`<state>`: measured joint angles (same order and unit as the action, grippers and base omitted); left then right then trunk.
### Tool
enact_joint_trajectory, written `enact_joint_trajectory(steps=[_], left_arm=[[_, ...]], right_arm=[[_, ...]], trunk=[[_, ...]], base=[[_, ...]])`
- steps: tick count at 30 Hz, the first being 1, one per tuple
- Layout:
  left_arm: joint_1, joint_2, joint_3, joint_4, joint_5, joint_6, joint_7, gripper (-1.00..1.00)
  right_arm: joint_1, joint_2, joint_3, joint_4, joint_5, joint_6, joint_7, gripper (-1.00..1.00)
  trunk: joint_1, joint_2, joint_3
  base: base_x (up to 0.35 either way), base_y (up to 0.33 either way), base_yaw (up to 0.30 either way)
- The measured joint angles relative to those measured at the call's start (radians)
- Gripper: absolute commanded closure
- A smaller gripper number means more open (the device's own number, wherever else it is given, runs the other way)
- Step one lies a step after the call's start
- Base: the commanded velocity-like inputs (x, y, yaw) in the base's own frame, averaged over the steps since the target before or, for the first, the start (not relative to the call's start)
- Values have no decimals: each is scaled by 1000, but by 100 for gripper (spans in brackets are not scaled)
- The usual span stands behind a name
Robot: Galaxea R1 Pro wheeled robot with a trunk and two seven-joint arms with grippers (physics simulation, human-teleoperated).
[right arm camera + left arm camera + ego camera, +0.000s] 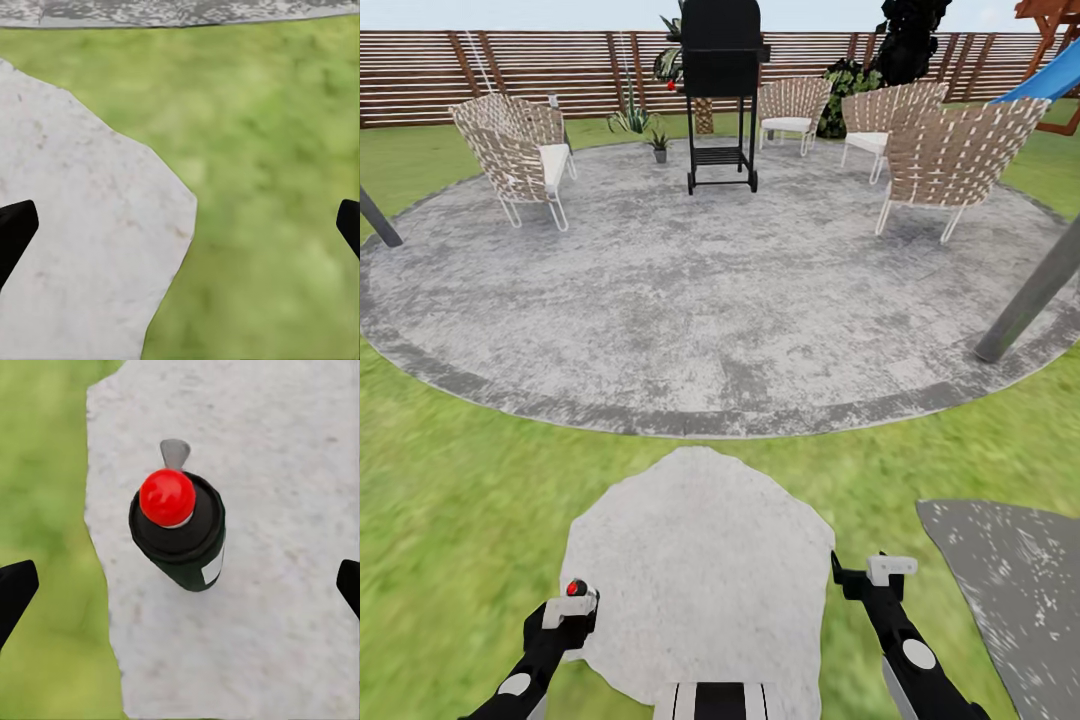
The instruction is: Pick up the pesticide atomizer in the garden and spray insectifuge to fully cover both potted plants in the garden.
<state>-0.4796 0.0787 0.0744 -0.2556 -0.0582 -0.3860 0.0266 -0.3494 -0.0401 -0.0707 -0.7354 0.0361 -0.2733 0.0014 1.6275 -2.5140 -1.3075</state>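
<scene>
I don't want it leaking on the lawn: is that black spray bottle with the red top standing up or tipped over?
Upright, it seems. The spray bottle shows its red top facing the left wrist camera, between wide-apart jaws. Whether it rests on the stepping stone or is held: cannot tell.

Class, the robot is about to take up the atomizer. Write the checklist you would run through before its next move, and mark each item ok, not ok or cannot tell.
1. Atomizer sits between the left gripper fingers: ok.
2. Fingers shut on it: not ok, they are wide apart and clear of the bottle.
3. Atomizer is over the stepping stone, red cap towards the gripper: ok.
4. Right gripper is free: ok, open, nothing between its fingers.
5. Targets found: cannot tell; one potted plant shows beside the grill.
</scene>
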Motion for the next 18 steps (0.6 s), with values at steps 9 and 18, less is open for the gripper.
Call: enact_joint_trajectory(steps=[9, 18], left_arm=[[0, 0, 0, 0, 0, 0, 0, -100], [0, 0, 3, 0, 0, 0, 0, -100]], right_arm=[[0, 0, 0, 0, 0, 0, 0, -100], [0, -1, 0, 0, 0, 0, 1, -100]], trunk=[[0, 0, 0], [0, 0, 0]], base=[[15, 0, 0], [69, 21, 0]])
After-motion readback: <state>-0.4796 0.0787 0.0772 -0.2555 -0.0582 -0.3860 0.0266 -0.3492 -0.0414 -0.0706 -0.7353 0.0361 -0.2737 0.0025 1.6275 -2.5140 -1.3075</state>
